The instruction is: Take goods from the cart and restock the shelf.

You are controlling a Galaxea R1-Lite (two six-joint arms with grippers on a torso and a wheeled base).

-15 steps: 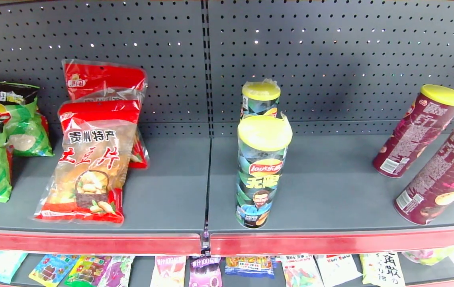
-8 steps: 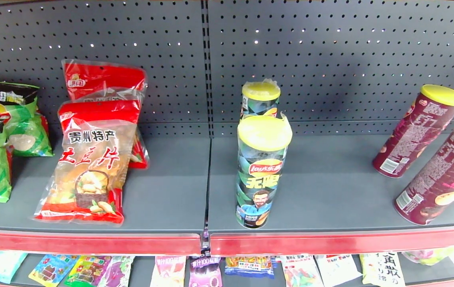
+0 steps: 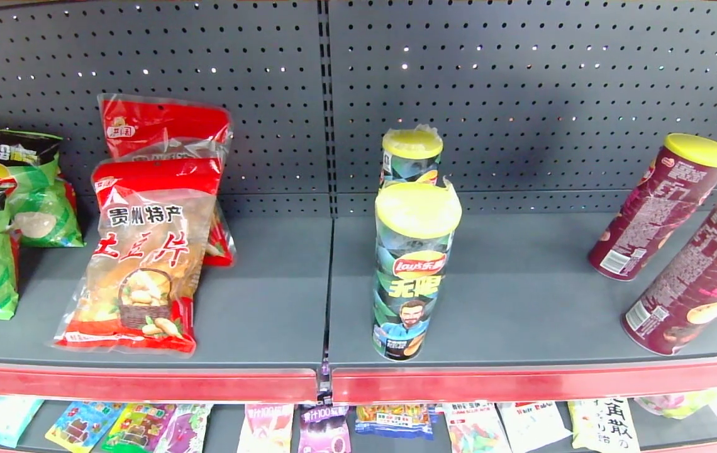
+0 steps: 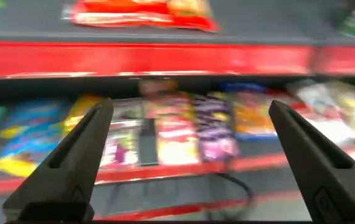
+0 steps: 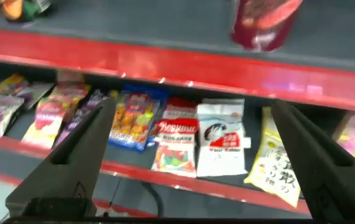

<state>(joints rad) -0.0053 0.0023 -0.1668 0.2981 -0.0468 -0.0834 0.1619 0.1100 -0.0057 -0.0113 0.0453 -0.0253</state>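
- The left gripper (image 4: 190, 106) is spread wide and holds nothing; it faces the sweet packets (image 4: 174, 134) on the lower tier.
- The right gripper (image 5: 193, 106) is spread too, also bare.
- On the shelf (image 3: 522, 296), a green can (image 3: 412, 270) stands at centre.
- Red bags (image 3: 144, 251) lie at its 9 o'clock, and maroon cans (image 3: 660, 207) at its 3 o'clock.

**Print on the shelf goods**

We see large characters across the front red bag (image 3: 138, 264), a logo badge with characters on the front green can (image 3: 412, 277), fine print on the maroon cans (image 3: 654, 207), and lettering on the packets (image 3: 604, 425) beneath.
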